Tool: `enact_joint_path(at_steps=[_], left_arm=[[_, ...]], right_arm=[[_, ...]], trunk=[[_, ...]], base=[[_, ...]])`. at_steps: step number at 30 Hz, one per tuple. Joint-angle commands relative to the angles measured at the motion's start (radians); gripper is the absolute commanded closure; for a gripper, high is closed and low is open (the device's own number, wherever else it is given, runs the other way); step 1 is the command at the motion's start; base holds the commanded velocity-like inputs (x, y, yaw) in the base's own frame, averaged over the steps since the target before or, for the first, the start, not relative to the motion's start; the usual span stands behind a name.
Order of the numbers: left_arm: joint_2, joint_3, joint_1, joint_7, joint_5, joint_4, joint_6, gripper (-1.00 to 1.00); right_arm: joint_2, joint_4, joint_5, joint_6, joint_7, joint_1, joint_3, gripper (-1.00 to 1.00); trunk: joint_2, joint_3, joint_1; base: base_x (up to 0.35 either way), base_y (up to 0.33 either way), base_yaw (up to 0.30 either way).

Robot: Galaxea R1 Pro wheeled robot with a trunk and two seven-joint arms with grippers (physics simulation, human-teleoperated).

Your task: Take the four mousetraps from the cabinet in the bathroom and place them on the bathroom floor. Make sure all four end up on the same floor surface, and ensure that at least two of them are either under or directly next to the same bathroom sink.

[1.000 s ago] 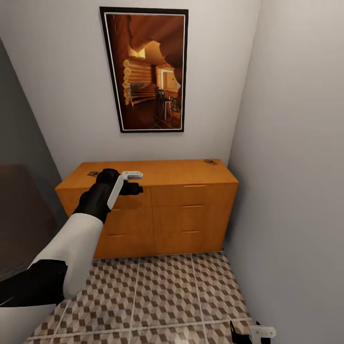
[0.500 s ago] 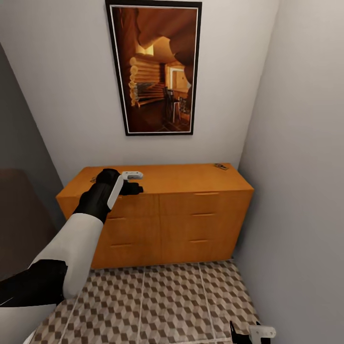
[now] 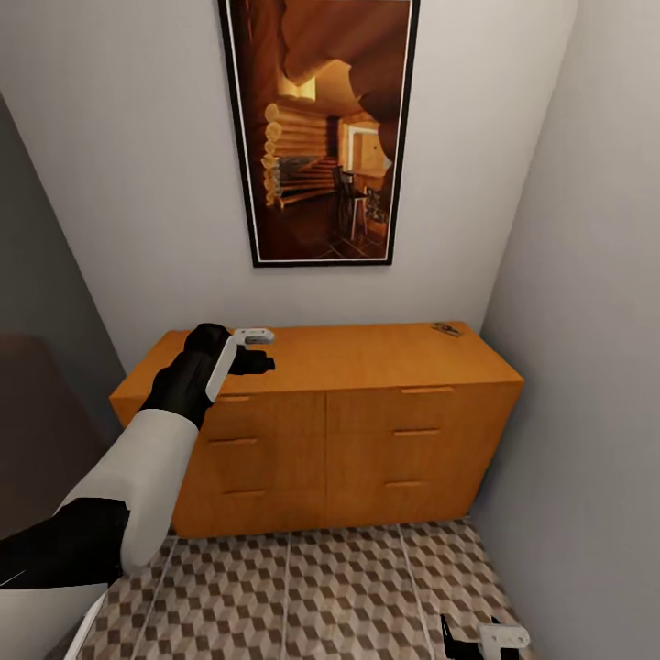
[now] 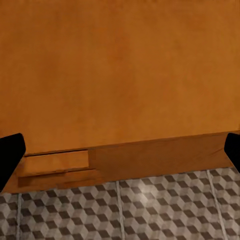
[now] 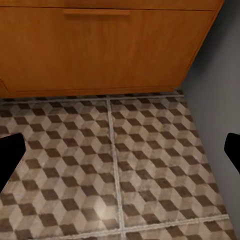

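Note:
The orange-brown cabinet (image 3: 367,440) stands against the back wall in the head view. One small dark mousetrap (image 3: 446,328) lies on its top near the far right corner. My left gripper (image 3: 266,350) hovers open over the left part of the cabinet top. The left wrist view looks down on the bare cabinet top (image 4: 120,75), with the fingertips (image 4: 10,155) wide apart. My right gripper (image 3: 481,639) hangs low and open above the cube-patterned floor (image 3: 348,587). The right wrist view takes in the floor tiles (image 5: 150,165) and the cabinet's lower drawer (image 5: 100,50). Other mousetraps are hidden.
A tall framed picture (image 3: 321,137) hangs above the cabinet. A grey wall (image 3: 596,367) closes in the right side next to the cabinet's end. A dark surface (image 3: 37,431) borders the left. Tiled floor lies between me and the cabinet.
The whole head view has shifted, so the camera moved: the cabinet now looks larger and closer. A mousetrap seen near the cabinet's left end is now behind my left arm.

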Motion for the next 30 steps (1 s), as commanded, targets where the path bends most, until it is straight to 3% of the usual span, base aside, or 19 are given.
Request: enact_joint_path(at_steps=[1,30], left_arm=[[0.000,-0.002,-0.001,0.006,0.006,-0.001,0.004,-1.00],[0.000,-0.002,-0.001,0.006,0.006,0.000,0.004,-1.00]], right_arm=[[0.000,0.000,-0.009,-0.003,-0.002,-0.001,0.009,-1.00],[0.000,0.000,-0.009,-0.003,-0.002,-0.001,0.009,-1.00]], trunk=[[-0.001,-0.001,0.000],[-0.001,-0.001,0.000]], base=[[0.127,0.087,0.000],[0.012,0.008,0.001]])
